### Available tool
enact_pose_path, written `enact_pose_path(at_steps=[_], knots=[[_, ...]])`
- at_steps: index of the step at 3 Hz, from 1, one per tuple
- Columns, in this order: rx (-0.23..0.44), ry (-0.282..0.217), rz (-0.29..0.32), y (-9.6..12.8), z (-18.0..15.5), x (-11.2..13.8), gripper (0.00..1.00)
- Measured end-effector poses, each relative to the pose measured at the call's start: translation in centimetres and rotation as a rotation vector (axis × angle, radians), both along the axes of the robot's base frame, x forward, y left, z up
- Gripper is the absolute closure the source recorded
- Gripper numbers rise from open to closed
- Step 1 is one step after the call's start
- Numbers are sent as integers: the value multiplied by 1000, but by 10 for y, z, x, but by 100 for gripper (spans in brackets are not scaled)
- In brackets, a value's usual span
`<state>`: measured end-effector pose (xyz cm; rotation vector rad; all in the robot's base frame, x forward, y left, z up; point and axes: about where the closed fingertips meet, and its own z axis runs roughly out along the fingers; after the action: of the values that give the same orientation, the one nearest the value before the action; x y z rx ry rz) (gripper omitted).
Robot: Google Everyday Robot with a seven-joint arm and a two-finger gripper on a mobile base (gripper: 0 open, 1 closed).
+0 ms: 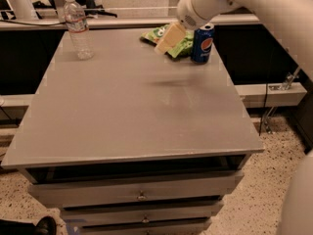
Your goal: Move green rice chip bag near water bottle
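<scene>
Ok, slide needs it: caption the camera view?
Gripper near the green rice chip bag by Pepsi can; water bottle far off.

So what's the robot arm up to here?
The robot's end effector is raised near the green rice chip bag, which lies at the back of the table next to a blue Pepsi can. The water bottle stands upright at the back left corner, well apart from the bag.

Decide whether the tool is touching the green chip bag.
Not touching: in the camera view the tool overlaps the chip bag beside the can, but is held above it.
</scene>
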<state>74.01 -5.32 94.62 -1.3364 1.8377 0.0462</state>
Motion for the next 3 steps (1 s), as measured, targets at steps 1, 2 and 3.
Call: enact_pose_path(at_steps=[1, 2, 3], knots=[[3, 13, -18, 13, -14, 31, 0], [-14, 36, -32, 24, -35, 60, 0], [-57, 68, -46, 28, -62, 86, 0]])
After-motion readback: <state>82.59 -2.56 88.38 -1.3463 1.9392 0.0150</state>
